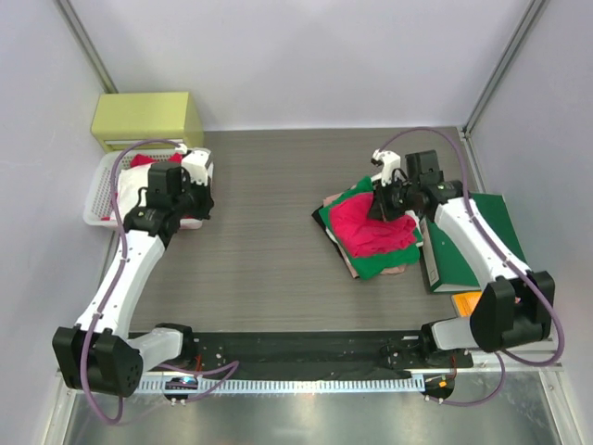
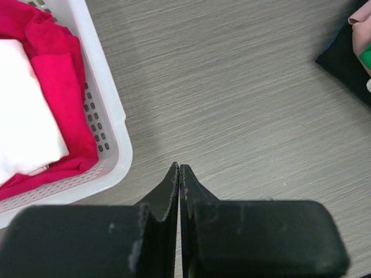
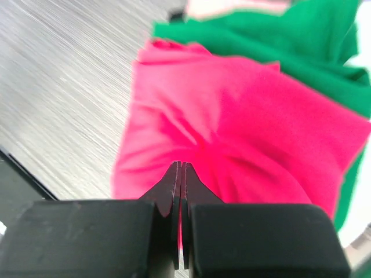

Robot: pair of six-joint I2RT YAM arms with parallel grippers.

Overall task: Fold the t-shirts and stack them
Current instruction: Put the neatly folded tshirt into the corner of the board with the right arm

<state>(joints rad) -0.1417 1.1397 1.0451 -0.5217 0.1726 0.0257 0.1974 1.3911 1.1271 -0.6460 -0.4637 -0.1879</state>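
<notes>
Pinkish-red t-shirt point(image 3: 243, 116) beneath outstretched right tool point(image 3: 179, 167), tips together; left tool point(image 2: 178, 168) likewise, beside basket point(image 2: 110, 119).

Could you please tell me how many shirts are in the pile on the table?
At least 4: a pinkish-red shirt on top, a green shirt under it, a pale pink shirt and a black one peeking out below. More may be hidden.

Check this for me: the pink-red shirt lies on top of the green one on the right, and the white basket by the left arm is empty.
One part is wrong. The white basket is not empty: the left wrist view shows red cloth and white cloth in it. The rest holds: the pink-red shirt lies on top of the green shirt on the right.
</notes>
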